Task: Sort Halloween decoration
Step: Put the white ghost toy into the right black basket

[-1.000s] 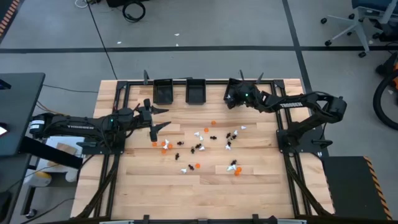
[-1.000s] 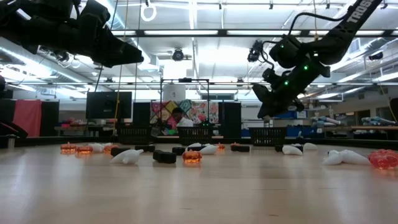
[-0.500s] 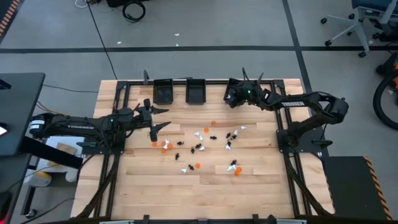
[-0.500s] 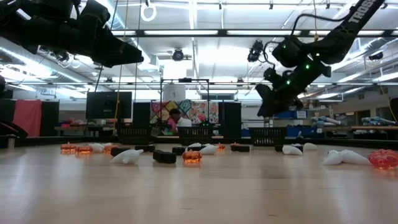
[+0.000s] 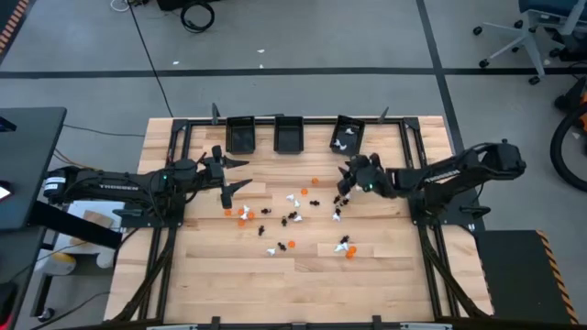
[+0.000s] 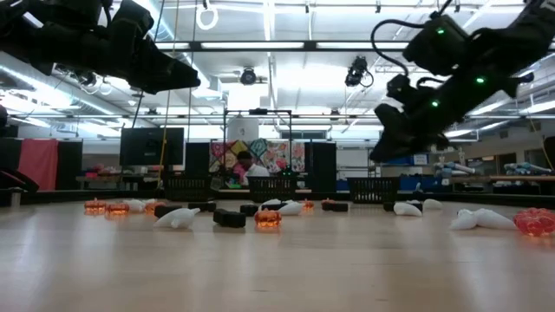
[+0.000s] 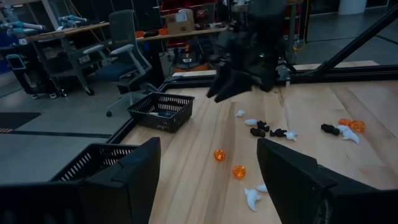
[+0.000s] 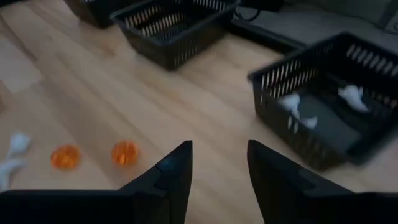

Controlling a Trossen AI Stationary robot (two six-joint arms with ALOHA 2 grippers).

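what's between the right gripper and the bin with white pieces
Bare wood only, in the high view: nothing lies between the right gripper and that bin.

The wooden table (image 5: 303, 275) is carrying three black bins along its far edge: the left bin (image 5: 240, 134), the middle bin (image 5: 290, 134) and the right bin (image 5: 347, 136), which is holding white pieces. The Halloween decoration (image 5: 293, 215), orange, black and white trinkets, is lying scattered mid-table, between the left gripper (image 5: 229, 176) and the right gripper (image 5: 346, 183), the nearest pieces just beside the right one.
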